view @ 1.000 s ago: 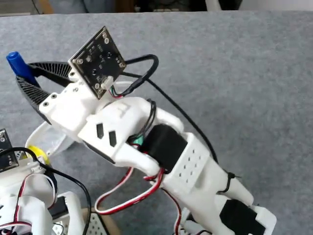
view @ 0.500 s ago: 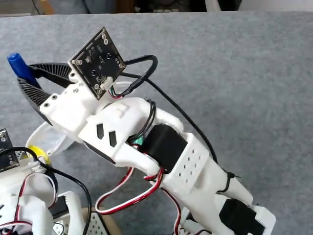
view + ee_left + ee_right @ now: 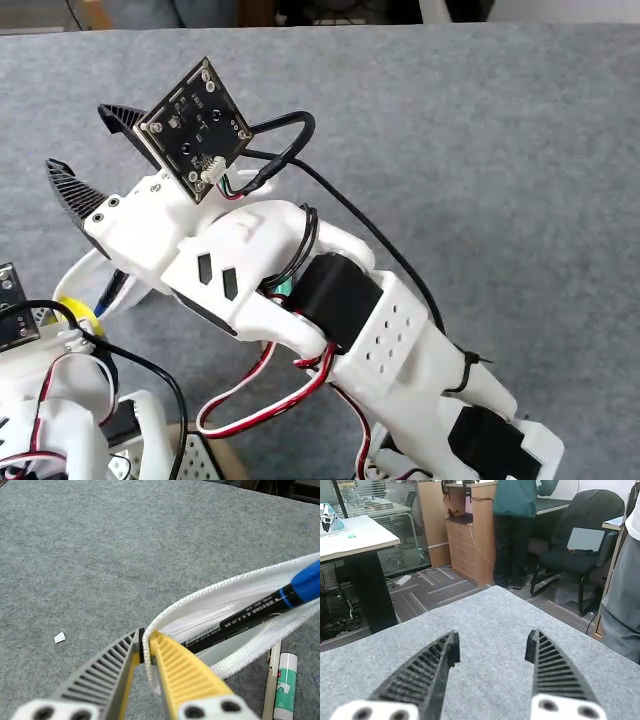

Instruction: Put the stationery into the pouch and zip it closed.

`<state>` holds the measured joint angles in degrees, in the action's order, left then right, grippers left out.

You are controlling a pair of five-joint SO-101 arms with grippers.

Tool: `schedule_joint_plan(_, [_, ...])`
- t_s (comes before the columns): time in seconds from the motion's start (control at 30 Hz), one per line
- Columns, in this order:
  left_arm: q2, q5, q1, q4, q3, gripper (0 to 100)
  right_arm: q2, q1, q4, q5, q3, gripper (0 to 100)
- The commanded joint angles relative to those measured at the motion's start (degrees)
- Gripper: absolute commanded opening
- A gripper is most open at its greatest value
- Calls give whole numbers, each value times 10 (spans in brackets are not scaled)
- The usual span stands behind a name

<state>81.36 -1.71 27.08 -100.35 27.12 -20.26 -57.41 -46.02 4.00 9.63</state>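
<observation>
The pouch [image 3: 210,614] is white with a clear side and thick woven zip edges. It is held above the grey table [image 3: 100,555] with its mouth gaping open, and one end of the rim is pinched between the fingers of the left tool [image 3: 146,647]. A black marker [image 3: 250,617] with a blue cap lies slanted inside, cap end sticking out. Just beside the pouch lie a white glue stick [image 3: 285,685] with a green label and a slim beige pen [image 3: 272,677].
</observation>
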Motion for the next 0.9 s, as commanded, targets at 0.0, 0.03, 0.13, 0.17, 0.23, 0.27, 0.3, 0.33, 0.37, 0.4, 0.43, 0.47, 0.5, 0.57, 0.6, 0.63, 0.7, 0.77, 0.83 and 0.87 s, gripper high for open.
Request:
schedule_joint_plan(0.0, [-4, 4, 7, 1, 3, 27, -22, 15, -11, 1, 21, 215])
schedule_joint_plan(0.03, [-4, 4, 7, 1, 3, 27, -30, 21, -18, 1, 25, 215])
schedule_joint_plan(0.13, [-3, 5, 7, 1, -5, 27, -64, 56, -61, 1, 46, 215])
schedule_joint_plan(0.17, [-1, 5, 7, -1, -16, 27, -77, 76, -80, 1, 52, 215])
schedule_joint_plan(0.23, [1, 23, -15, -4, -42, 27, -106, 116, -110, 1, 51, 215])
schedule_joint_plan(0.27, [1, 40, -45, -4, -55, 27, -121, 135, -123, 1, 47, 215])
schedule_joint_plan(0.3, [1, 55, -87, -4, -72, 27, -136, 152, -134, 1, 39, 215])
schedule_joint_plan(0.33, [-3, 70, -127, -4, -89, 27, -150, 171, -140, 1, 29, 215])
schedule_joint_plan(0.37, [-4, 91, -165, -4, -109, 27, -164, 192, -143, 1, 15, 215])
schedule_joint_plan(0.4, [-4, 105, -192, -4, -128, 27, -178, 210, -145, 1, 0, 215])
schedule_joint_plan(0.43, [-4, 113, -207, -4, -143, 27, -193, 229, -146, 1, -17, 215])
schedule_joint_plan(0.47, [-6, 113, -209, -4, -157, 27, -209, 247, -146, 1, -38, 215])
schedule_joint_plan(0.5, [-13, 113, -210, -4, -167, 27, -224, 264, -146, 1, -61, 215])
schedule_joint_plan(0.57, [-36, 114, -213, -4, -188, 27, -257, 287, -146, 1, -112, 215])
schedule_joint_plan(0.6, [-47, 114, -212, -4, -199, 27, -274, 295, -146, 1, -138, 215])
schedule_joint_plan(0.63, [-55, 114, -211, -4, -205, 27, -290, 302, -146, 1, -165, 215])
schedule_joint_plan(0.7, [-69, 114, -211, -4, -196, 27, -316, 304, -145, 1, -218, 215])
schedule_joint_plan(0.77, [-75, 114, -211, -4, -146, 27, -336, 303, -143, 1, -264, 215])
schedule_joint_plan(0.83, [-75, 111, -208, -3, -109, 27, -351, 302, -142, 1, -298, 215])
schedule_joint_plan(0.87, [-75, 111, -202, -3, -108, 27, -356, 302, -142, 1, -307, 215])
